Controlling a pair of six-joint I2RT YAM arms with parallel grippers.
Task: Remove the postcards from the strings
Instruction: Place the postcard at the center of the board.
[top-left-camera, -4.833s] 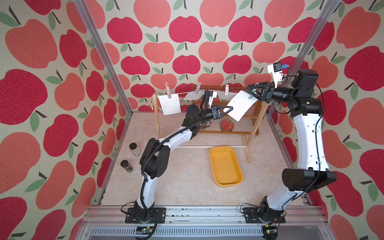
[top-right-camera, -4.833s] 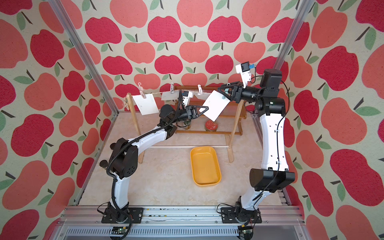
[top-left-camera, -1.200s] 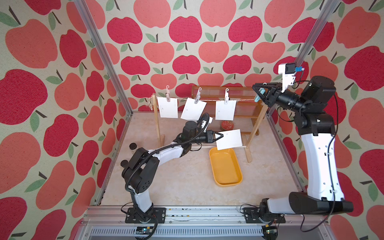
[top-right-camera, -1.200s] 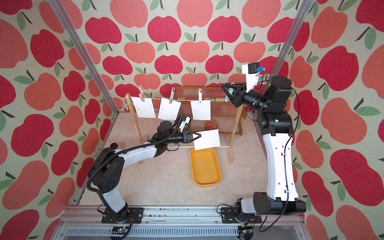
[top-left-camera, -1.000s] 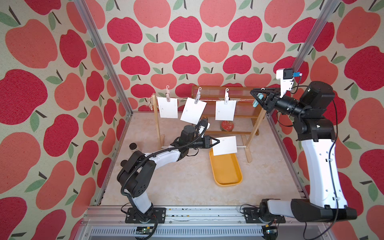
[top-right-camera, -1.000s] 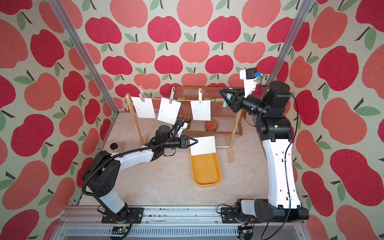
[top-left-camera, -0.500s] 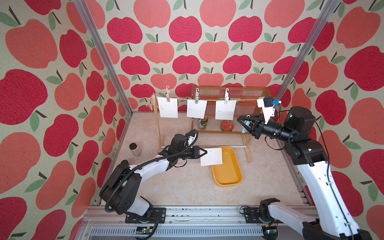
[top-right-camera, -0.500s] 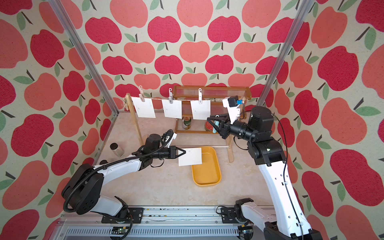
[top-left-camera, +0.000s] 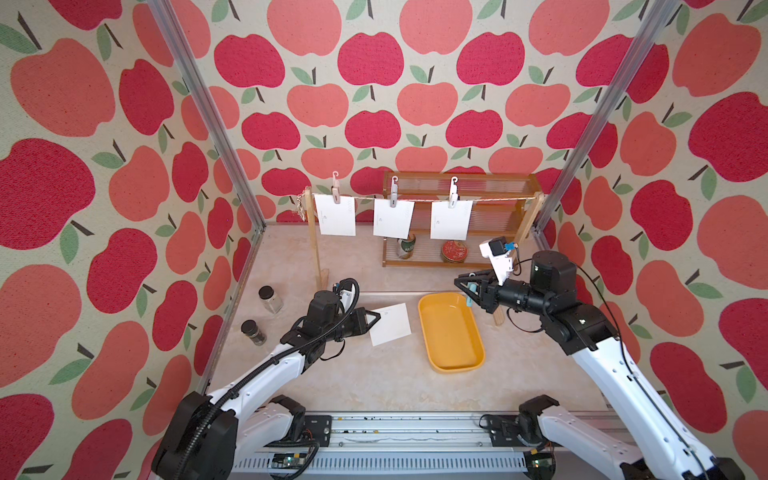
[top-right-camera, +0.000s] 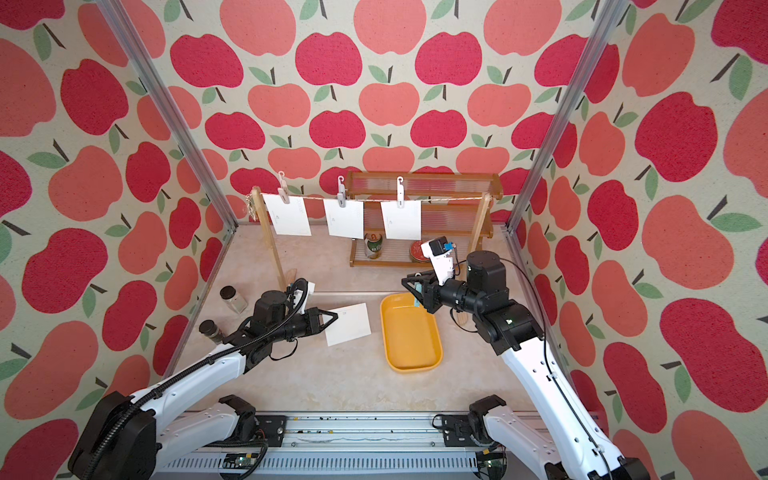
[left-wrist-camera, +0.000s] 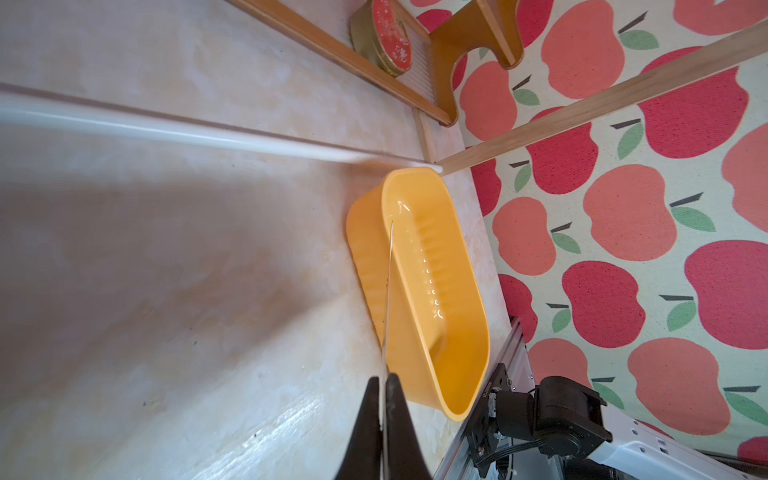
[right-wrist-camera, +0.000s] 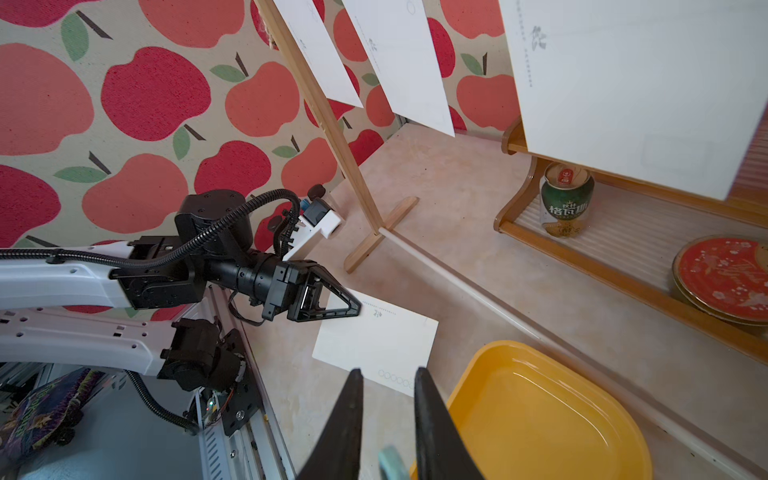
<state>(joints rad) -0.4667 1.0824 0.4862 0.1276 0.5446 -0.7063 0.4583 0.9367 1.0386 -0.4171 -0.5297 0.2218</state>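
Three white postcards hang from the string, each under a pale clothespin. A further postcard is pinched at one corner by my left gripper, which is shut on it and holds it flat and low over the table, left of the yellow tray. The left wrist view shows that card edge-on between the fingers. My right gripper hovers over the tray's far end, shut on a light blue clothespin; the same clothespin shows deep between the fingers in the right wrist view.
Behind the line's wooden posts stands a wooden shelf with a green can and a red tin. A white base rod runs along the table between the post feet. Two small jars stand by the left wall.
Both arms came down and back toward the front. The left carried its postcard from high up near the string's right end to low over the table on the tray's left. The right dropped from the string's right end to the tray.
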